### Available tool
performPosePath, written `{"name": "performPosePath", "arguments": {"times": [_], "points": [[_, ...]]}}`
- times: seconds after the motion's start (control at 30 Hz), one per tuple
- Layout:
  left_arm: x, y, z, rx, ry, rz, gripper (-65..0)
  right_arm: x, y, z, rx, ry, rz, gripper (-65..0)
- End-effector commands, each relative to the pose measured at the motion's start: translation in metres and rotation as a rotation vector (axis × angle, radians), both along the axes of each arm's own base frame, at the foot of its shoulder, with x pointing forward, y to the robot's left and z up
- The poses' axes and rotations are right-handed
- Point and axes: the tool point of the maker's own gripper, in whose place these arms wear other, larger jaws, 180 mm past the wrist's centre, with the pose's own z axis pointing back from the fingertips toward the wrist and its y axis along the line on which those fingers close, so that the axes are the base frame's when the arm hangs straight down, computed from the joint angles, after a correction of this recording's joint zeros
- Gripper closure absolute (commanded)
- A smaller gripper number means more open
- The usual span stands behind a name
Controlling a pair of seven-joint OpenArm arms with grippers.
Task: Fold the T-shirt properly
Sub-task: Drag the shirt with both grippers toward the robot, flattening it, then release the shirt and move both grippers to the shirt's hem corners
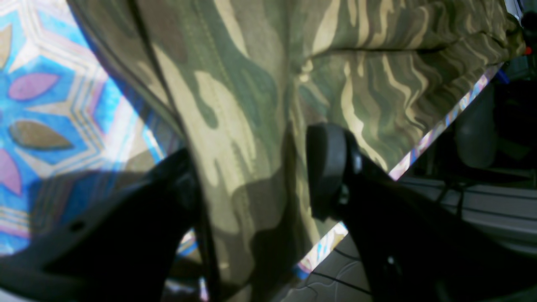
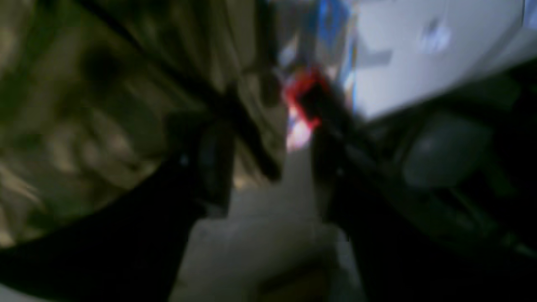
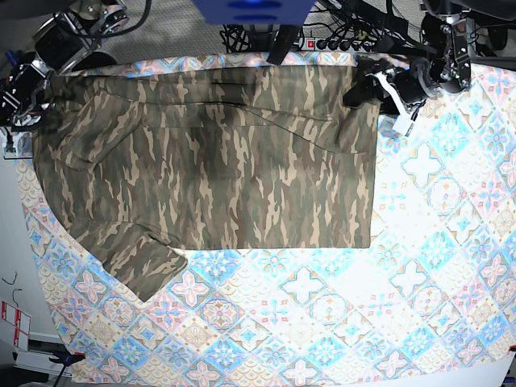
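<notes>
The camouflage T-shirt [image 3: 218, 161] lies spread flat on the tiled-pattern surface [image 3: 339, 322], its far edge folded over and one sleeve [image 3: 133, 260] pointing to the near side. My left fingers [image 1: 327, 167] stand apart with a fold of its cloth between them. My right fingers [image 2: 214, 163] are apart too, beside the shirt's edge; that view is blurred.

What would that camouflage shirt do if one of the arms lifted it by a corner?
Probably it would sag and drape: the T-shirt lies flat with soft creases, and in the left wrist view its cloth bunches into folds. It looks thin, so likely light. Pushed, it would probably wrinkle rather than slide whole across the patterned tablecloth.
</notes>
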Motion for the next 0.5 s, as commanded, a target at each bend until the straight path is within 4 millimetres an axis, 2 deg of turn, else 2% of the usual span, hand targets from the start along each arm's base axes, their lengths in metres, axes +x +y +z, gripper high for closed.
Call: {"name": "performPosePath", "arguments": {"times": [0.0, 0.13, 0.23, 0.27, 0.33, 0.47], "points": [[-0.042, 0.047, -0.028, 0.243, 0.205, -0.071, -36.5, 0.008, -0.014, 0.016, -0.045, -0.032, -0.003, -34.7], [-0.035, 0.046, -0.023, 0.249, 0.181, -0.079, -36.5, 0.013, -0.016, 0.022, -0.061, -0.054, 0.001, -42.6], [-0.012, 0.039, 0.0, 0.275, 0.081, -0.117, -36.5, 0.022, -0.024, 0.047, -0.129, -0.099, 0.01, -42.7], [-0.01, 0.038, 0.006, 0.287, 0.065, -0.131, -36.5, 0.025, -0.026, 0.056, -0.154, -0.114, 0.013, -42.7], [-0.001, 0.046, 0.025, 0.334, 0.026, -0.136, -36.5, 0.029, -0.029, 0.072, -0.197, -0.141, 0.02, -42.7], [0.014, 0.052, 0.05, 0.395, -0.021, -0.12, -36.5, 0.039, -0.028, 0.083, -0.227, -0.162, 0.046, -42.7]]}}
